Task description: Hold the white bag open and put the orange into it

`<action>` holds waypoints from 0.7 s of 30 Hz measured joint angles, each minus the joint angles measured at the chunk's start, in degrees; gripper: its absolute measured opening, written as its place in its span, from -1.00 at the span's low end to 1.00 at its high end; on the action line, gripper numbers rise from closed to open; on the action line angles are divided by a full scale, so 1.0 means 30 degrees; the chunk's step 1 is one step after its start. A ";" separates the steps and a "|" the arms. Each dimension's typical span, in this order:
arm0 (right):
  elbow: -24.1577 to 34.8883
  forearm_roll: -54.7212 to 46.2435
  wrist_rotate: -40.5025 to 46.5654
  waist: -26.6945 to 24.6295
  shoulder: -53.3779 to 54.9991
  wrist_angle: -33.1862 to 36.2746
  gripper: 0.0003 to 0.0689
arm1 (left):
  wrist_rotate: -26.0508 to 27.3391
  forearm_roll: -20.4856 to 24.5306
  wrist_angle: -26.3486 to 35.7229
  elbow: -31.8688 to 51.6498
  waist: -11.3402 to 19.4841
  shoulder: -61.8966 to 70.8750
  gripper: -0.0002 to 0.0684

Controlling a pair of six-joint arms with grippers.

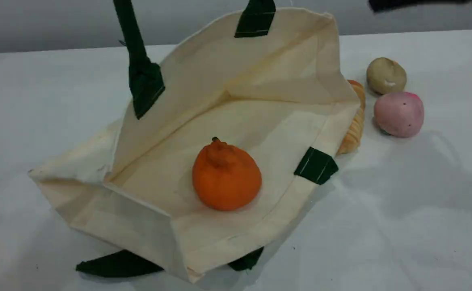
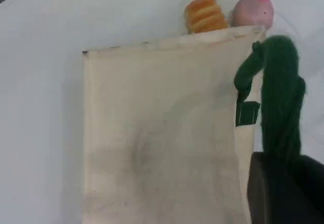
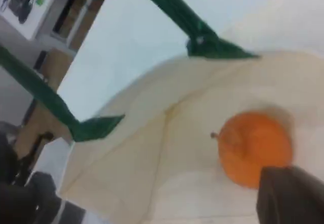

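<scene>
The white bag (image 1: 260, 72) lies on its side on the table with its mouth gaping toward the camera. The orange (image 1: 225, 178) rests inside it on the lower wall, stem bump up, with nothing touching it. The bag's upper green handle (image 1: 133, 36) runs taut up out of the scene view. In the left wrist view that handle (image 2: 279, 97) ends in my left gripper (image 2: 283, 183), which is shut on it above the bag's outer wall (image 2: 162, 133). My right gripper (image 3: 291, 196) shows one dark fingertip at the top right edge of the scene view, holding nothing.
A ridged golden bread loaf (image 1: 355, 121) lies against the bag's right side. A pink round fruit (image 1: 399, 114) and a beige round food (image 1: 386, 75) sit just right of it. The bag's other handle (image 1: 114, 264) lies flat under its front edge.
</scene>
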 joint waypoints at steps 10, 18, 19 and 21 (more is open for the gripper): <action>0.0000 -0.2644 0.1756 0.0000 -0.3083 -0.0473 -0.98 | 0.1270 0.0016 0.1336 0.0172 0.0000 0.0000 -0.26; 0.0000 -0.6346 0.5383 0.0000 -0.6489 -0.1517 -0.98 | 0.1138 0.0063 0.1562 0.1374 0.0000 -0.0047 0.44; 0.0000 -0.6972 0.5968 0.0000 -0.7140 -0.1495 -0.98 | 0.0826 -0.0029 0.1562 0.1374 0.0000 -0.0154 0.46; 0.0000 -0.8374 0.7176 0.0000 -0.8466 -0.1498 -0.98 | 0.0248 -0.0347 0.1562 0.1374 0.0000 -0.0514 0.46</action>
